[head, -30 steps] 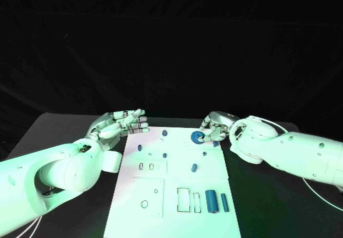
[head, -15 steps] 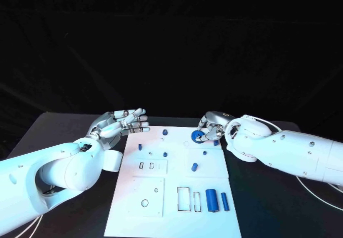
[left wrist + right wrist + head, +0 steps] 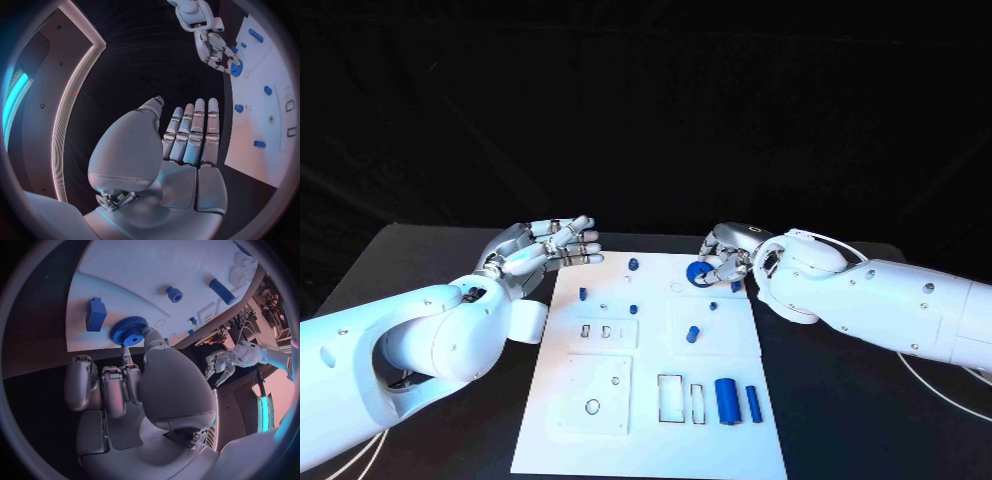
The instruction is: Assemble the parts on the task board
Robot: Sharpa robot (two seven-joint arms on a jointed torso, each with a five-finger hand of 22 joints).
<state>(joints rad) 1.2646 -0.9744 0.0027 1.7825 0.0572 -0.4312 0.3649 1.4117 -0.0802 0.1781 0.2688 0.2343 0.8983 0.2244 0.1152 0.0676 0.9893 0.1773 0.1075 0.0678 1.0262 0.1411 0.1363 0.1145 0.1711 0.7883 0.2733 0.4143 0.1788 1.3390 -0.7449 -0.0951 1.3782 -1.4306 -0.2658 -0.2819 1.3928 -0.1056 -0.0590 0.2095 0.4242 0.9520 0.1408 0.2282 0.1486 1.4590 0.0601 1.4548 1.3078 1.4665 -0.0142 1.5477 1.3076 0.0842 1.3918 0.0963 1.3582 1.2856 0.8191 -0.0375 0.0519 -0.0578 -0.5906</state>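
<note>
Head view: compared with half a second earlier, the right hand [image 3: 727, 257] remains at the far right edge of the task board [image 3: 646, 440], pinching the blue gear [image 3: 700, 273]; the left hand [image 3: 545, 247] stays empty, fingers extended, beside the board's far left edge. Right wrist view: the gear [image 3: 129, 331] sits on the board near a blue block [image 3: 95, 314]. Left wrist view: the left hand's fingers [image 3: 195, 131] lie straight and together.

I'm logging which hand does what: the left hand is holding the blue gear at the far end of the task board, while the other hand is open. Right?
Not quite: the right hand holds the blue gear, as the right wrist view shows. The left hand is the open one, beside the task board.
</note>
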